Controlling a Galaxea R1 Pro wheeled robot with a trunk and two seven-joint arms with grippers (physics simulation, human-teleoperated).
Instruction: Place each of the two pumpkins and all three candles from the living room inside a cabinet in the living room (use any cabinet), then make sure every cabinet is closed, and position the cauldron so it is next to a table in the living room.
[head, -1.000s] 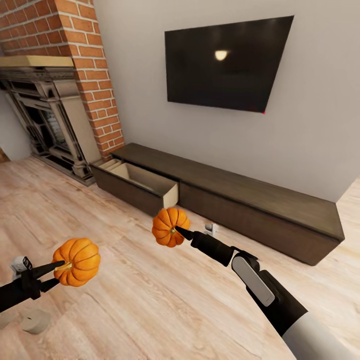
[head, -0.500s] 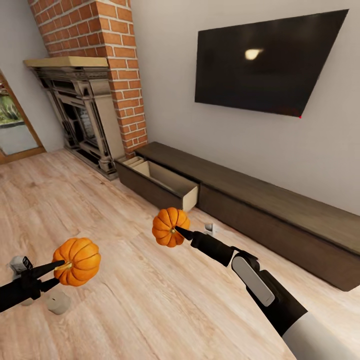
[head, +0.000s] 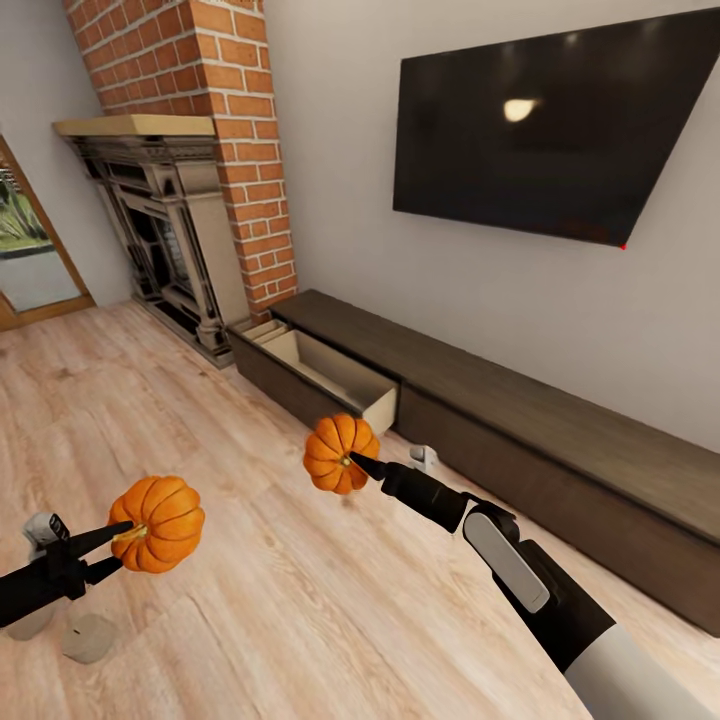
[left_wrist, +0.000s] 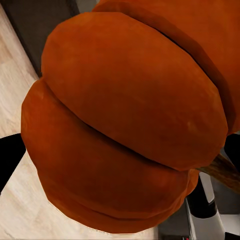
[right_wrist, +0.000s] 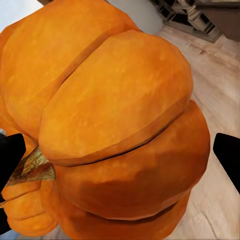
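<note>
each end effector, left and right, pinches a pumpkin by its body; such wide grips could slip before reaching the open drawer

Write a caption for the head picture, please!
Each pincer holds a pumpkin near the cabinet's open drawer.

My left claw is holding one pumpkin near left; my right claw is holding another pumpkin before the cabinet, its left drawer standing open.
</note>
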